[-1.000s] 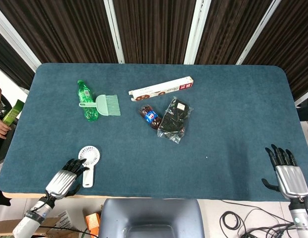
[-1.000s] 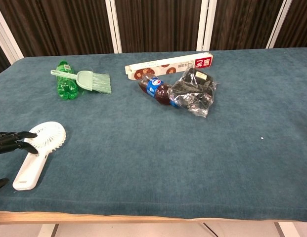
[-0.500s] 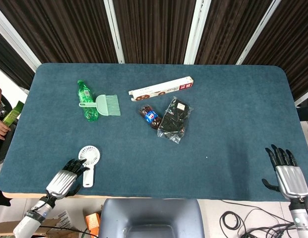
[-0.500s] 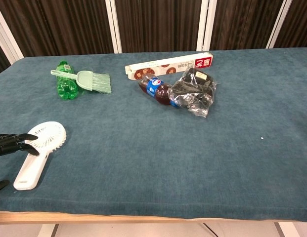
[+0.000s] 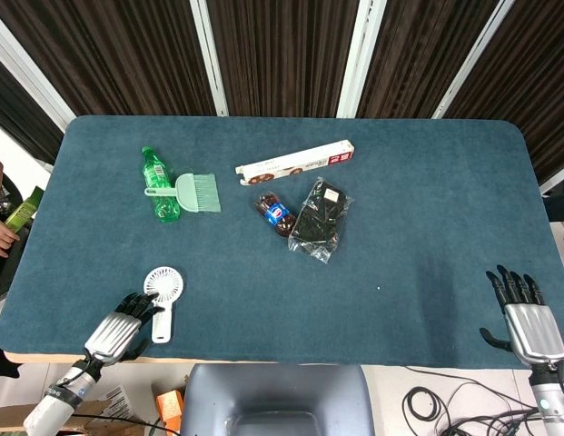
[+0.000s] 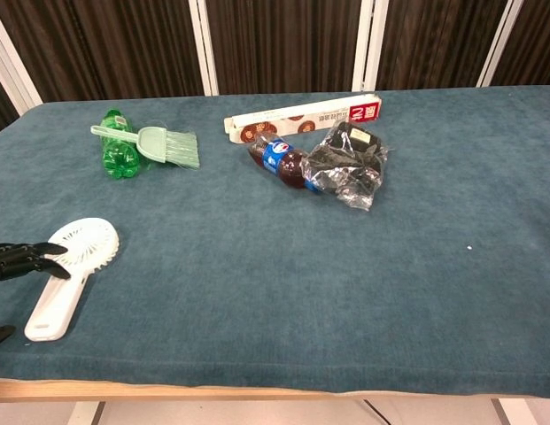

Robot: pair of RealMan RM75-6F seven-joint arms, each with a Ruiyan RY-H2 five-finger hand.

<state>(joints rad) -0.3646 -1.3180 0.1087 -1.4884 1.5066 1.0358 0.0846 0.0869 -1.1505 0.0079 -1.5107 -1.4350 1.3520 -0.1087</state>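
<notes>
Left hand (image 5: 118,331) sits at the near left edge of the worktop (image 5: 427,227), fingers (image 6: 27,257) apart and stretched toward the white fan (image 5: 161,300), holding nothing. The fingertips lie just beside the fan's handle and under its round head; whether they touch it cannot be told. The fan lies flat, handle pointing back toward the near edge. Right hand (image 5: 527,318) rests at the near right edge, fingers apart, empty, well apart from every object. Far beyond the left fingers lie a green bottle (image 5: 158,186) with a pale green brush (image 5: 192,193) across it. Further right and beyond are a cola bottle (image 5: 275,215) touching a dark bag (image 5: 319,221), and a long box (image 5: 295,161) behind them. Risk, as a judgement: the fan lies close to the near edge, so a sideways push from the fingers could slide or spin it off rather than seat it in a grasp; the flat handle gives little to close on.
</notes>
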